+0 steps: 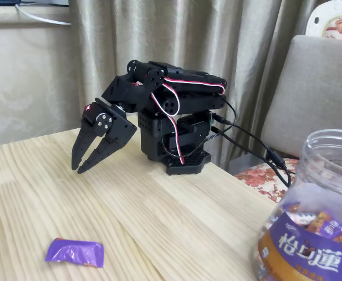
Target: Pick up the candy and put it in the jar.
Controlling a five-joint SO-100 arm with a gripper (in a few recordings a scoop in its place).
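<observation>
The candy (pixel 75 252), a small flat sweet in a shiny purple wrapper, lies on the wooden table near the front left. The jar (pixel 311 216), clear plastic with a purple and brown-orange label and wrapped sweets inside, stands at the front right, cut off by the frame edge. The black arm is folded at the back of the table. Its gripper (pixel 79 168) points down with its tips just above the tabletop, well behind the candy. The fingers stand slightly apart with nothing between them.
The arm's black base (pixel 179 153) sits near the table's far edge with black cables trailing right. A grey chair (pixel 317 88) stands behind the jar, and curtains hang behind the table.
</observation>
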